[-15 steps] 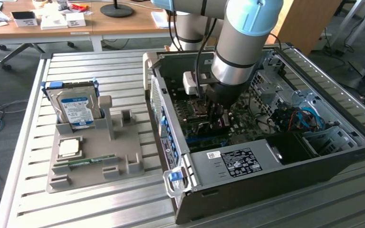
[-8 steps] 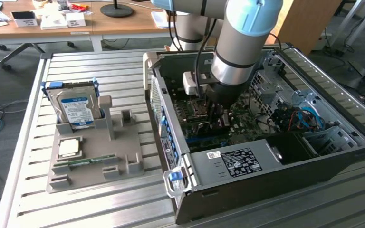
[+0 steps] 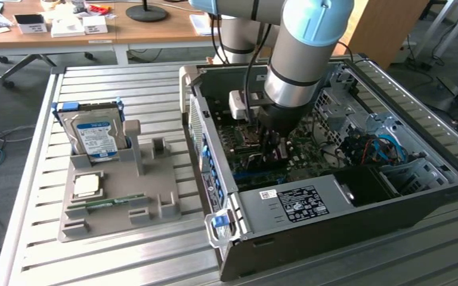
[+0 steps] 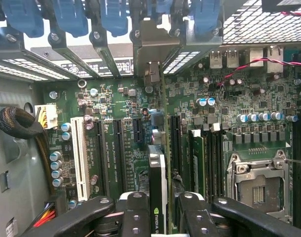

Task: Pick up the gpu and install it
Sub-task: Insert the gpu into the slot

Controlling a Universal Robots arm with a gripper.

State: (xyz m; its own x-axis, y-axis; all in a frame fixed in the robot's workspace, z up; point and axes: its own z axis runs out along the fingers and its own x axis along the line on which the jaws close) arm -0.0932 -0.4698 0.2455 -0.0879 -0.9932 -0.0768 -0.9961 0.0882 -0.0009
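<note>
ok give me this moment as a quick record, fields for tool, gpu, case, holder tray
tool: shut on the gpu, down inside the open case
gpu: held edge-on above the motherboard, bracket end toward the rear slot covers
case: lying open on the slatted table
holder tray: at the exterior view's left, hard drive standing in it

— What is seen carrying everything?
— A slatted metal table [image 3: 117, 262], on which two things are set directly.
— Which ones?
— An opened computer case [image 3: 333, 238] is laid on its side toward the exterior view's right. A grey parts holder [image 3: 121, 205] is placed toward the exterior view's left, just beside the case.
— Are they touching?
— No, they are not.
</note>
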